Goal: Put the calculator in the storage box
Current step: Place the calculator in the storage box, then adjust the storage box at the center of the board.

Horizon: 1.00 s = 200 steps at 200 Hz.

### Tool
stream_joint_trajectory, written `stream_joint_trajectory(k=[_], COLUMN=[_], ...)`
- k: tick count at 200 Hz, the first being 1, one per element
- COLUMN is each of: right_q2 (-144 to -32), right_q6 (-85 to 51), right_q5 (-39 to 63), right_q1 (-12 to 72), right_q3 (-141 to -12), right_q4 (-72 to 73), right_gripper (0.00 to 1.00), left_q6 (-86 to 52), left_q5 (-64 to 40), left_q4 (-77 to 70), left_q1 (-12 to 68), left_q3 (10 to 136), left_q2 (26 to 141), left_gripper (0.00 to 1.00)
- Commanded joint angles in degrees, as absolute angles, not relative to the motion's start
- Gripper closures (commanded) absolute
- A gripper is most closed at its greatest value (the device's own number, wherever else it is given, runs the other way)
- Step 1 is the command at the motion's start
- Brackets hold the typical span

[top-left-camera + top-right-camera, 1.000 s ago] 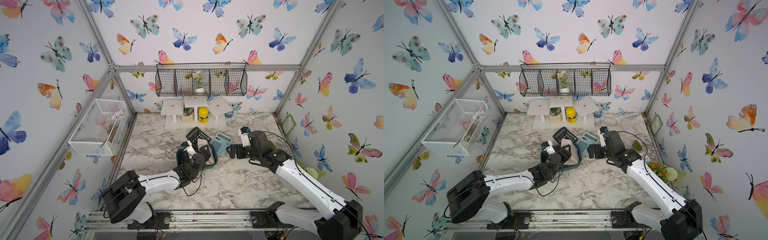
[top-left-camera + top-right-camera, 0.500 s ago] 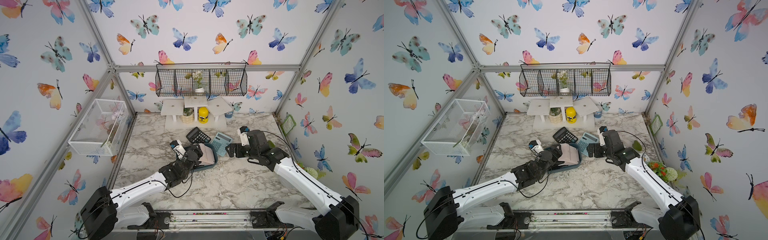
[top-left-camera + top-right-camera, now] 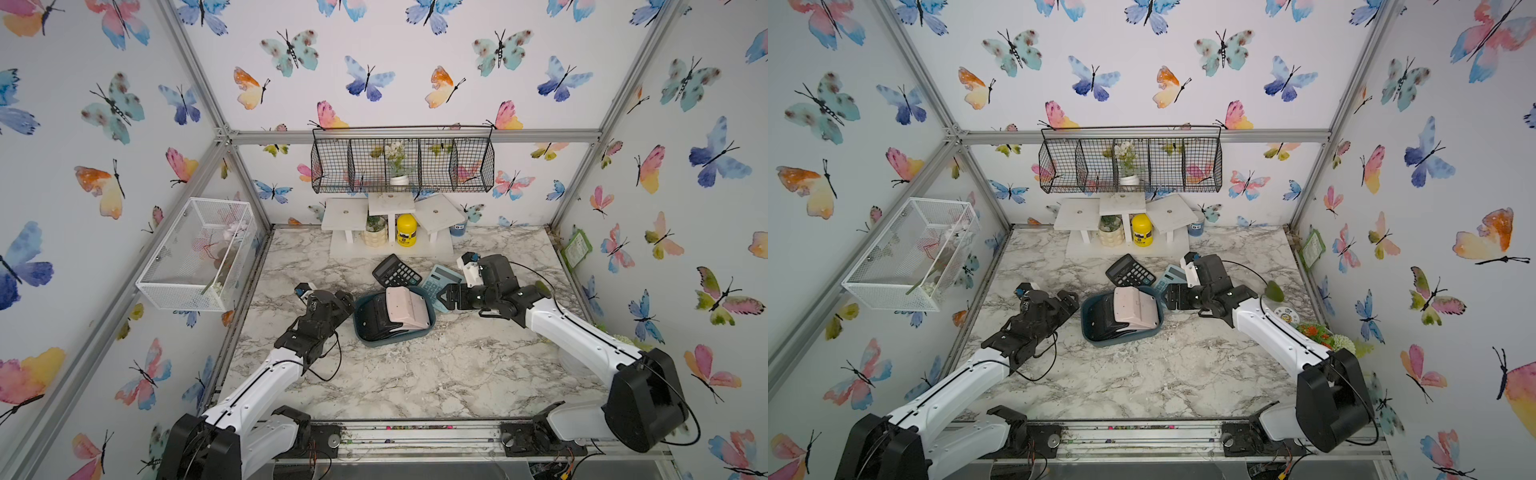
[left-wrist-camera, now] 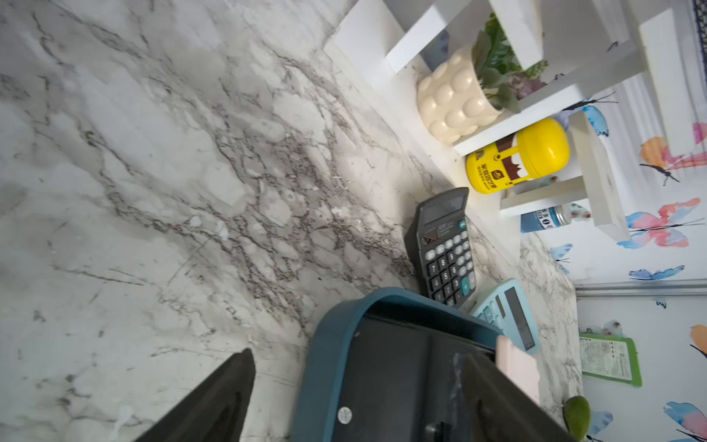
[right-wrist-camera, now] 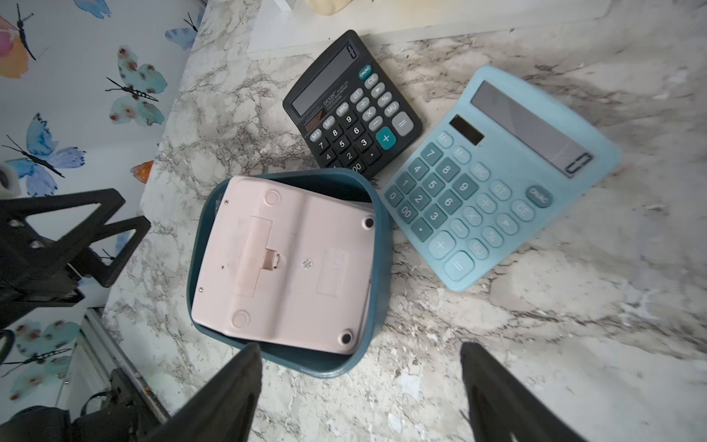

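My left gripper (image 4: 357, 356) is spread wide with nothing in it. One finger is out over the marble top (image 4: 153, 191) and the other is over the inside of the storage box (image 4: 325, 367), so the box wall runs right between them. If I pull back crooked from here, I hook that rim and drag the whole tub.

My right gripper (image 5: 361, 346) is gaping and empty too, hovering just off the box's other side.

The pink calculator (image 5: 290, 260) is in the box, face down, but it's tilted and riding high on something dark underneath (probably another calculator, can't really tell from these angles). The blue calculator (image 5: 497, 180) and the black calculator (image 5: 354, 107) are both out on the marble, right up against the box.

My worries:
- The blue one lies flat, so closing on it could just shove it into the black one or the tub instead of lifting it.
- The tub looks light, and any bump would probably skid it.
- The pile is already up around rim height, so another calculator dropped on that slanted pink back could slide straight off.
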State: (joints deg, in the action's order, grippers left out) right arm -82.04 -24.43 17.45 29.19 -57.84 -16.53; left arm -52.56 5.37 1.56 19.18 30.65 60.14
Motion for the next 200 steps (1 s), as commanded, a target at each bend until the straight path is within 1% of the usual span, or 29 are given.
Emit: stream_joint_trajectory(k=[1,32,48,52,71,94,132,152,168,181,191,200], right_q2=[-86.75,-93.87,-96.28,-96.75,-98.6,-99.75,-98.74,-97.03,-95.92,-96.04,-96.85,-98.02], right_q6=[-24.71,-25.45,-26.41,-26.48,-27.45,-28.46,-29.47,-28.73,-27.18,-26.4,-26.04,-26.0], right_q5=[22.4,26.09,28.78,29.75,33.24,36.03,37.26,33.5,25.16,20.34,19.96,21.95], right_q1=[28.83,28.65,28.66,28.7,28.65,28.65,28.69,28.66,28.65,28.65,28.7,28.65], right_q3=[-61.56,-63.02,-63.04,-63.02,-62.4,-60.82,-57.04,-55.95,-56.91,-57.25,-57.35,-57.61], right_q4=[-11.6,-9.13,-7.2,-6.77,-4.35,-2.33,0.17,-1.7,-6.36,-7.95,-7.97,-7.3], right_gripper=[0.17,0.22,0.26,0.28,0.35,0.41,0.42,0.41,0.38,0.37,0.37,0.37], left_q6=[-46.62,-44.53,-44.65,-44.84,-44.7,-44.28,-43.7,-43.52,-43.46,-43.34,-43.33,-43.2], left_q5=[-9.66,-18.79,-22.84,-23.67,-24.73,-25.92,-26.31,-26.0,-25.69,-25.7,-25.76,-26.0], left_q4=[-0.51,-2.21,-4.7,-5.43,-6.9,-7.72,-8.7,-8.88,-9.01,-9.05,-9.38,-9.49], left_q1=[14.68,12.53,11.99,11.89,11.83,11.45,11.3,11.25,11.26,11.26,11.25,11.2], left_q3=[30.78,32.45,32.7,32.66,33.11,33.87,34.6,34.82,34.9,35.02,35.13,35.22], left_q2=[61.22,66.84,69.79,70.37,72.2,74.18,76.84,77.85,78.47,78.75,79.04,79.54], left_gripper=[0.09,0.09,0.09,0.09,0.08,0.08,0.08,0.08,0.08,0.09,0.08,0.08])
